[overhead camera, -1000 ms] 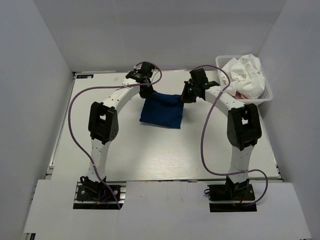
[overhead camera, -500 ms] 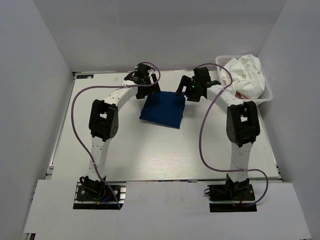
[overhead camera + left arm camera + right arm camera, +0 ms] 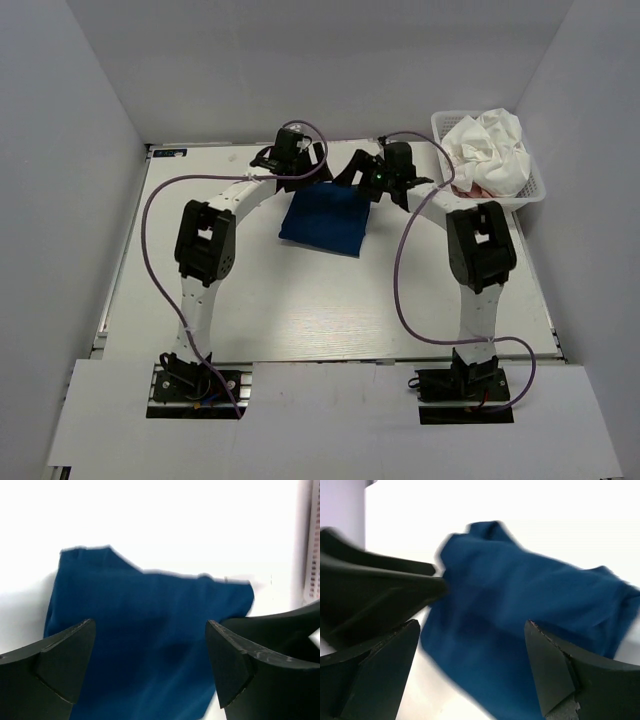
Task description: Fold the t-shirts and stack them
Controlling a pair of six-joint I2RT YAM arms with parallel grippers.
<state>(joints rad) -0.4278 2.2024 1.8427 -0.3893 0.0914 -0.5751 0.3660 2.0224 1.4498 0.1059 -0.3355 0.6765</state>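
Note:
A navy blue t-shirt [image 3: 325,222] lies folded into a rough rectangle on the white table, in the far middle. My left gripper [image 3: 312,176] hovers over its far left corner, open and holding nothing. My right gripper [image 3: 358,172] hovers over the far right corner, open too. In the left wrist view the navy shirt [image 3: 150,625] lies flat below the left gripper [image 3: 150,665]. The right wrist view shows the navy cloth [image 3: 530,615] under the right gripper [image 3: 470,667], with the left arm's black fingers [image 3: 375,595] close at the left. A crumpled white t-shirt [image 3: 492,148] fills the basket, with a bit of pink t-shirt [image 3: 478,189] beneath it.
The white mesh basket [image 3: 537,186] stands at the far right corner, against the right wall. Purple cables loop from both arms over the table. Grey walls close in the left, far and right sides. The two grippers hang close together.
Both grippers have opened and let go of the navy shirt's far edge, which has dropped flat. Both have drawn nearer each other.

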